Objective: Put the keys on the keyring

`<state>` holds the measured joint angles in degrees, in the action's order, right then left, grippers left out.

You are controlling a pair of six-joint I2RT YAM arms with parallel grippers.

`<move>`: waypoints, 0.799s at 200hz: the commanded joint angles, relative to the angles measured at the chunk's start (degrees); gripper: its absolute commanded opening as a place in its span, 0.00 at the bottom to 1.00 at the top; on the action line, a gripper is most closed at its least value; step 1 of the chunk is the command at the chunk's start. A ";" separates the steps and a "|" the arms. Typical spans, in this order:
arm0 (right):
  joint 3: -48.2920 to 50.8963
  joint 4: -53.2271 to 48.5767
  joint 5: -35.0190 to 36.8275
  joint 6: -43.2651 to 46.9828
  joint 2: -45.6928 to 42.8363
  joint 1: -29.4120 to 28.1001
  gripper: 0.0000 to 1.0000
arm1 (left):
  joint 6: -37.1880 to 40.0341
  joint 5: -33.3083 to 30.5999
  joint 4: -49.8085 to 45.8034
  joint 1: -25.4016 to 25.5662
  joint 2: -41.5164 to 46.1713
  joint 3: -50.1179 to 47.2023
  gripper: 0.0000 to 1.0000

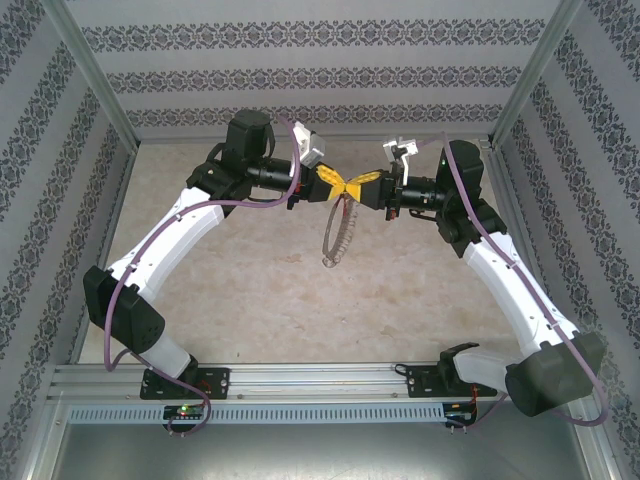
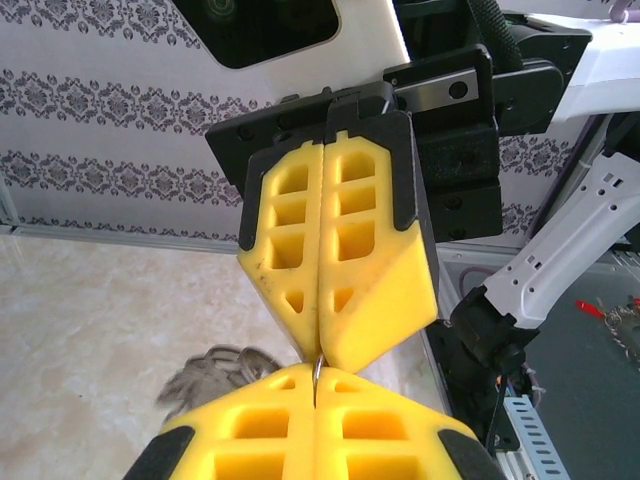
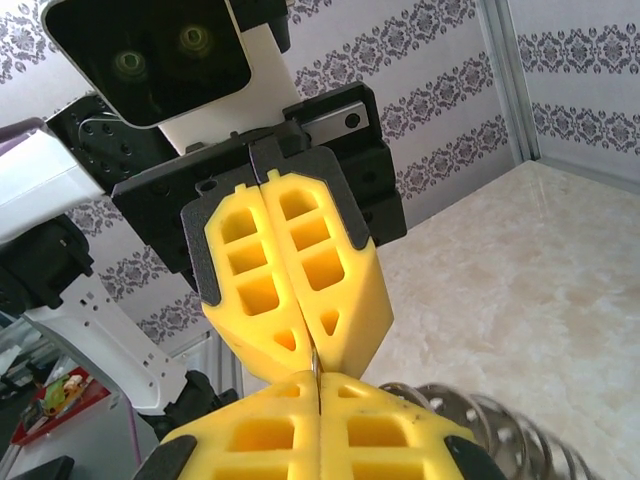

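Two arms: left arm (image 1: 175, 235), right arm (image 1: 510, 275). Two grippers: left gripper (image 1: 337, 189), right gripper (image 1: 350, 187). Four yellow fingers (image 2: 380, 260) in all. One keyring (image 1: 335, 235) of silvery wire. One counter (image 1: 250, 300).

left gripper (image 1: 333, 187): tip to tip with right gripper (image 1: 358, 183), both raised above table (image 1: 250, 300).
keyring (image 1: 335, 235): wire pinched in the seam of each gripper's closed fingers; loop hangs below the tips, on the left gripper's side.
table: beneath keyring; no contact.
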<state>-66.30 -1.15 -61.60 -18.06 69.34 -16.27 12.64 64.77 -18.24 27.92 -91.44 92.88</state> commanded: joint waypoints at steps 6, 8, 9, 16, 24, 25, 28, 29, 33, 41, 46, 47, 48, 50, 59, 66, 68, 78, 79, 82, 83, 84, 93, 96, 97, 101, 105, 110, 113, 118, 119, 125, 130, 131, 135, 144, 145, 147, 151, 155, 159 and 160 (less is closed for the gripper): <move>-5.90 -8.37 0.53 7.05 1.50 -0.04 0.00 | 5.68 -1.79 -7.28 1.10 0.78 4.35 0.19; -6.23 -9.02 0.57 7.55 1.63 -0.01 0.00 | 6.42 -2.22 -8.18 1.04 0.70 4.73 0.20; -6.48 -9.60 0.63 7.97 1.79 0.00 0.00 | 6.82 -2.43 -8.59 1.02 0.68 5.01 0.21; -8.50 -14.59 1.21 11.27 2.70 -0.15 0.00 | 9.25 -3.47 -12.54 0.76 0.35 6.81 0.25; -11.18 -20.96 2.24 15.44 3.92 -0.25 0.00 | 11.62 -4.05 -16.71 0.39 -0.04 8.83 0.28; -11.46 -21.64 2.39 15.92 4.12 -0.34 0.00 | 11.84 -4.09 -17.16 0.25 -0.18 9.08 0.29; -12.61 -24.17 2.90 17.69 4.62 -0.40 0.00 | 12.52 -4.27 -18.45 0.01 -0.35 9.81 0.30; -12.88 -24.91 3.07 18.18 4.86 -0.46 0.00 | 12.77 -4.33 -18.92 -0.07 -0.42 10.06 0.30; -14.29 -28.31 4.24 20.46 5.56 -0.68 0.00 | 13.62 -4.47 -20.43 -0.36 -0.72 10.83 0.32; -17.07 -34.11 6.58 24.46 6.91 -1.35 0.00 | 15.33 -4.48 -23.63 -0.94 -1.28 12.67 0.35; -18.84 -37.98 7.96 27.09 7.88 -1.73 0.00 | 16.28 -4.54 -25.40 -1.30 -1.65 13.70 0.36; -19.20 -38.76 8.24 27.68 8.03 -1.78 0.00 | 16.45 -4.60 -25.73 -1.34 -1.69 13.89 0.36; -19.52 -39.42 8.51 28.10 8.19 -1.85 0.00 | 16.62 -4.63 -26.02 -1.40 -1.80 14.07 0.36; -20.21 -40.68 9.22 28.88 8.60 -2.06 0.00 | 16.93 -4.65 -26.55 -1.52 -1.90 14.30 0.36; -23.25 -45.89 11.99 32.24 10.21 -3.00 0.00 | 18.22 -4.74 -28.92 -1.99 -2.48 15.70 0.37; -25.55 -49.43 13.62 34.68 11.49 -3.56 0.00 | 19.19 -4.74 -30.48 -2.28 -2.82 16.53 0.38; -26.27 -50.37 13.99 35.45 11.84 -3.58 0.00 | 19.51 -4.79 -31.01 -2.33 -2.90 16.76 0.38; -29.36 -54.31 16.13 37.80 13.62 -4.22 0.00 | 20.49 -4.91 -32.73 -2.52 -3.51 17.70 0.38; -29.61 -54.66 16.37 37.99 13.75 -4.26 0.00 | 20.58 -4.91 -32.95 -2.52 -3.54 17.78 0.38; -30.46 -55.42 16.98 38.40 14.19 -4.36 0.00 | 20.84 -4.87 -33.57 -2.58 -3.75 17.97 0.38; -30.68 -55.66 17.14 38.56 14.31 -4.41 0.00 | 20.93 -4.94 -33.77 -2.59 -3.79 18.09 0.39; -31.01 -55.86 17.31 38.73 14.41 -4.49 0.00 | 21.02 -4.97 -33.95 -2.56 -3.81 18.15 0.39; -33.25 -58.07 18.16 40.30 15.31 -4.73 0.00 | 21.66 -5.03 -35.38 -2.60 -4.46 18.81 0.39; -34.01 -58.79 18.25 40.87 15.58 -4.73 0.00 | 21.97 -4.92 -35.89 -2.59 -4.60 18.95 0.38; -34.21 -59.01 18.26 41.03 15.66 -4.73 0.00 | 22.02 -4.88 -36.03 -2.55 -4.75 19.02 0.38; -35.03 -59.77 18.36 41.66 15.99 -4.77 0.00 | 22.22 -4.87 -36.58 -2.56 -4.92 19.22 0.38; -35.82 -60.48 18.44 42.20 16.25 -4.81 0.00 | 22.39 -4.71 -37.14 -2.56 -5.13 19.35 0.38; -36.85 -61.25 18.60 42.74 16.50 -4.82 0.00 | 22.71 -4.54 -37.87 -2.56 -5.43 19.56 0.37; -37.48 -61.73 18.70 43.09 16.66 -4.89 0.00 | 22.91 -4.35 -38.25 -2.54 -5.59 19.64 0.36; -38.53 -62.45 18.62 43.57 16.90 -4.82 0.00 | 23.24 -3.96 -38.92 -2.60 -5.83 19.75 0.35; -38.72 -62.60 18.53 43.65 16.89 -4.82 0.00 | 23.27 -3.91 -38.99 -2.60 -5.89 19.86 0.35; -39.78 -63.27 18.12 44.38 17.10 -4.82 0.00 | 23.38 -3.50 -39.56 -2.54 -6.20 20.00 0.34; -40.58 -63.97 17.62 44.97 17.17 -4.82 0.00 | 23.48 -3.09 -39.88 -2.60 -6.37 20.10 0.33; -40.71 -64.11 17.46 45.01 17.15 -4.82 0.00 | 23.48 -3.04 -39.91 -2.60 -6.38 20.08 0.33; -41.15 -64.36 17.05 45.40 17.15 -4.83 0.00 | 23.43 -2.65 -40.02 -2.61 -6.53 19.98 0.32; -41.85 -64.57 16.43 45.77 17.12 -4.90 0.00 | 23.35 -1.79 -40.20 -2.53 -6.77 20.00 0.32; -41.91 -64.58 16.34 45.80 17.13 -4.90 0.00 | 23.33 -1.73 -40.16 -2.53 -6.80 19.99 0.32; -42.01 -64.66 16.19 45.87 17.14 -4.91 0.00 | 23.31 -1.51 -40.17 -2.57 -6.82 20.00 0.31; -42.28 -64.75 15.89 46.05 17.10 -4.91 0.00 | 23.22 -1.27 -40.16 -2.56 -6.91 20.01 0.31; -42.34 -64.86 15.62 46.22 17.14 -4.91 0.00 | 23.14 -1.08 -40.01 -2.57 -6.98 19.91 0.31; -42.46 -64.86 15.41 46.32 17.06 -4.93 0.00 | 22.94 -1.07 -39.84 -2.51 -6.94 19.83 0.31; -42.48 -64.86 15.35 46.34 17.06 -4.92 0.00 | 22.90 -1.06 -39.72 -2.52 -6.93 19.81 0.31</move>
<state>-106.15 -62.78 -44.21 24.27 86.89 -20.80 33.69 60.42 -54.74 25.76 -98.21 111.37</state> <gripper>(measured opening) 0.063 0.315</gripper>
